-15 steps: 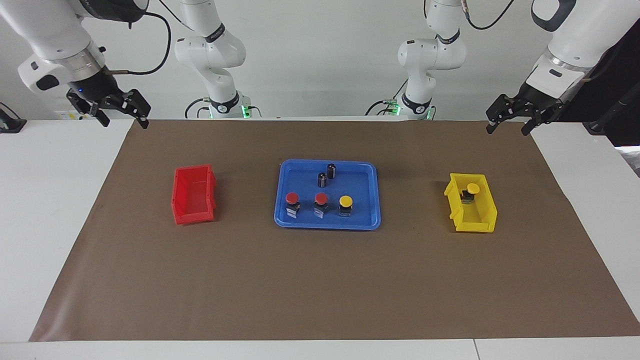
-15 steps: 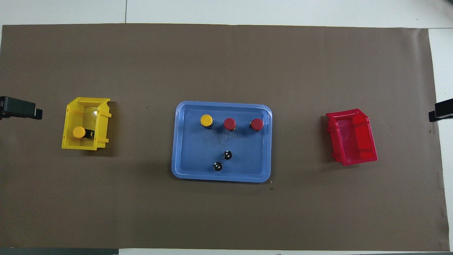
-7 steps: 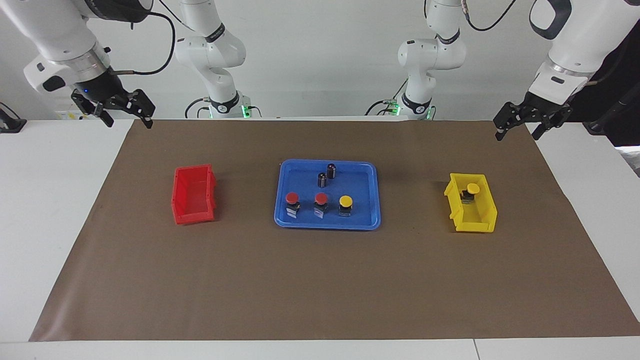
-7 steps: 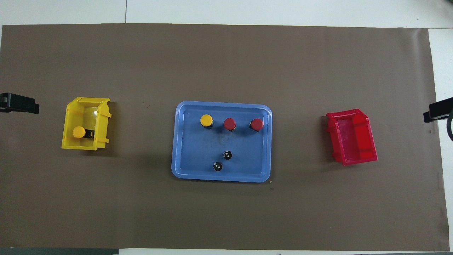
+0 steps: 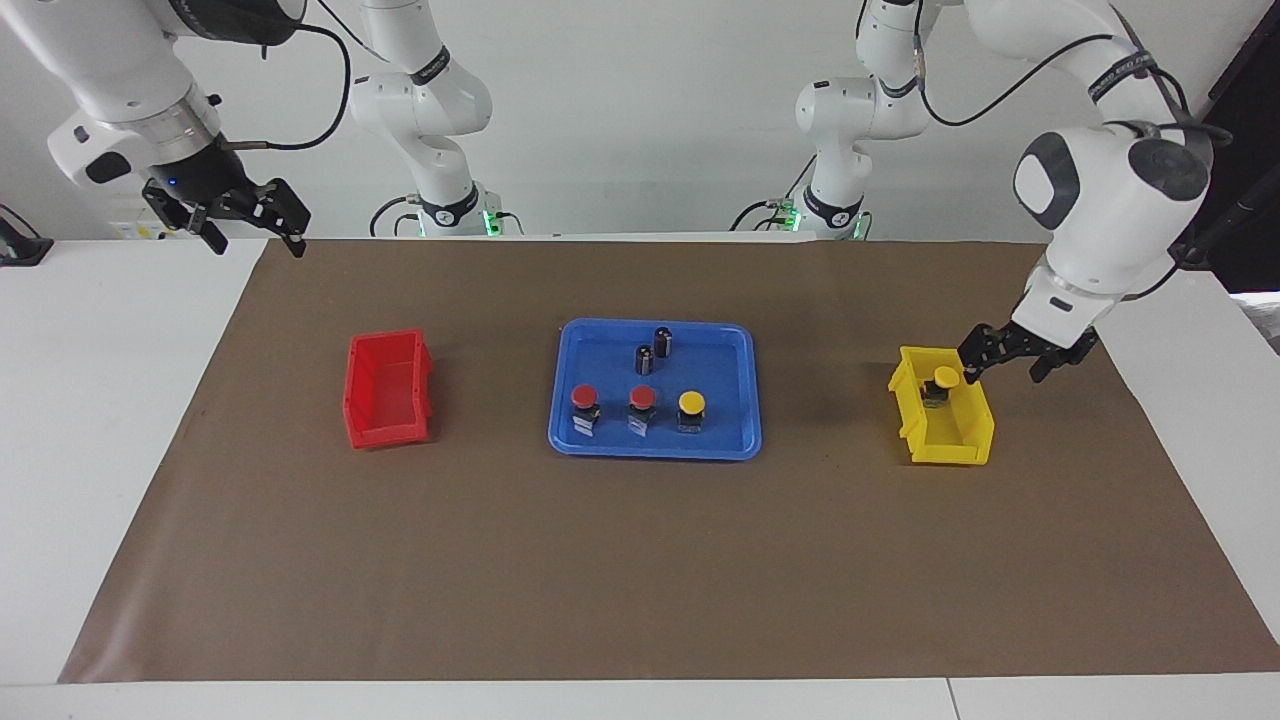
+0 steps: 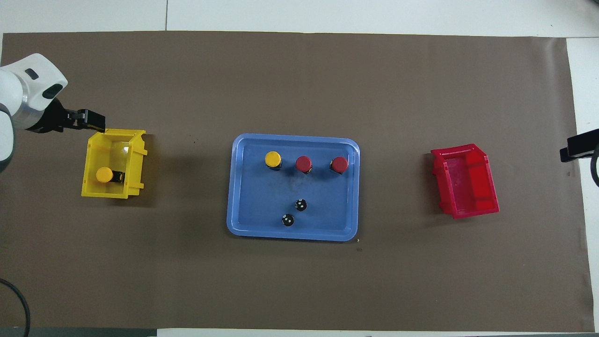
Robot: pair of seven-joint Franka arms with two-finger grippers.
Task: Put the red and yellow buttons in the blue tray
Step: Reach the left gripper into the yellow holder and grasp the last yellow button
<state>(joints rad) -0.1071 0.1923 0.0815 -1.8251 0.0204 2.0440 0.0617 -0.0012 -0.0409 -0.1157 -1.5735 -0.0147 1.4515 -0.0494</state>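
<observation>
Facing view: blue tray (image 5: 655, 442) sits mid-table on the brown mat (image 5: 640, 580), w/ two red buttons (image 5: 584, 397) (image 5: 642, 397) and one yellow button (image 5: 691, 402) upright in a row along the tray's edge farther from the robots; two dark cylinders (image 5: 663, 341) (image 5: 644, 358) stand in the tray nearer the robots. Second yellow button (image 5: 945, 377) is inside the yellow bin (image 5: 925, 440), toward the left arm's end of the table, at the bin's end nearer the robots. Left gripper (image 5: 1005, 361) hangs well above that bin's rim on the side toward the table end, fingers apart, nothing between them, not touching the button. Red bin (image 5: 388, 432) lies toward the right arm's end. Right gripper (image 5: 248, 234) waits up in the air by the middle of the mat's edge at that end, fingers spread, holding nothing. Overhead view: tray (image 6: 238, 187) centre, yellow cap (image 6: 273, 159) then red caps (image 6: 303, 163) (image 6: 339, 164) in a line, cylinders (image 6: 301, 204) (image 6: 288, 219) closer to the robots. Left gripper (image 6: 89, 120) shows over the yellow bin's (image 6: 135, 159) corner farther from the robots; can't tell finger gap from this angle. Yellow cap (image 6: 104, 174) in the bin, body lying tilted beside it. Red bin (image 6: 468, 206) at the other end; only a dark tip of the right gripper (image 6: 578, 147) shows at the frame edge.
</observation>
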